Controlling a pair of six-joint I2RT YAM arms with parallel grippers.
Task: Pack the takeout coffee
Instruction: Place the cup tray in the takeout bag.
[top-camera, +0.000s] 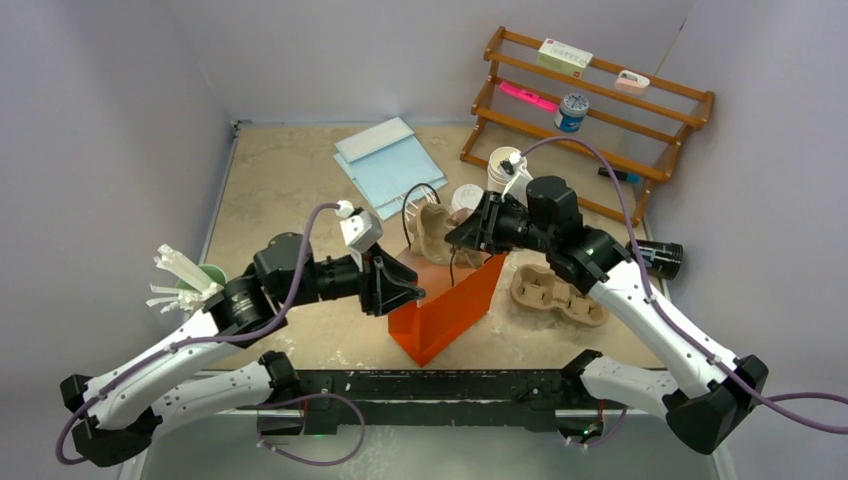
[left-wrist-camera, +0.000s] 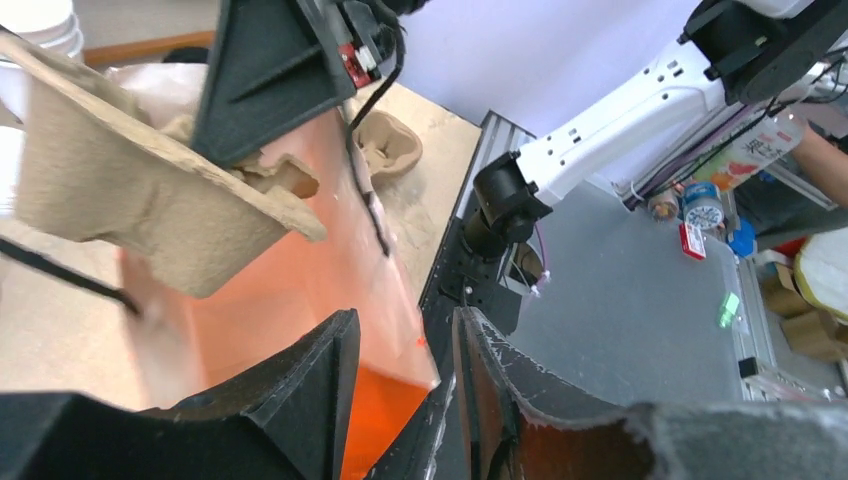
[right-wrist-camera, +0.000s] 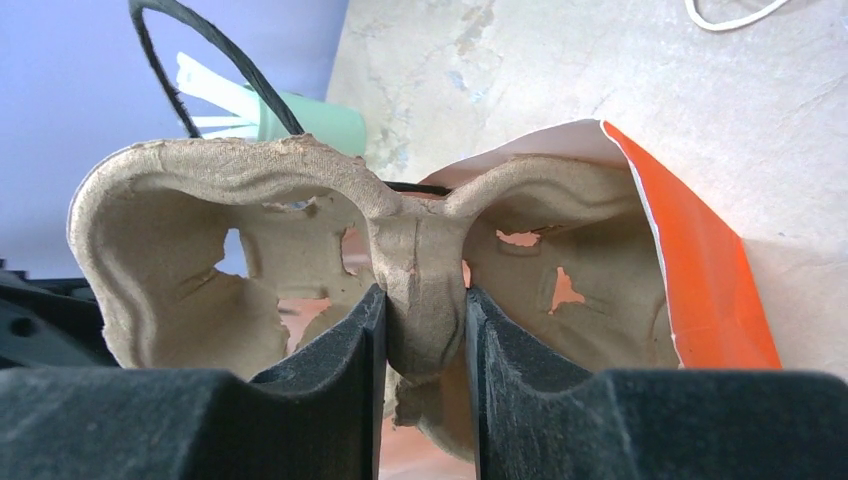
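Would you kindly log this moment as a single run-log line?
right gripper: shut on pulp carrier at orange bag mouth | left gripper: open by bag | black cup: on table

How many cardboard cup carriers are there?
2. Held carrier: in the right gripper at the orange bag. Spare carrier: on the table, right of the bag. More may be hidden.
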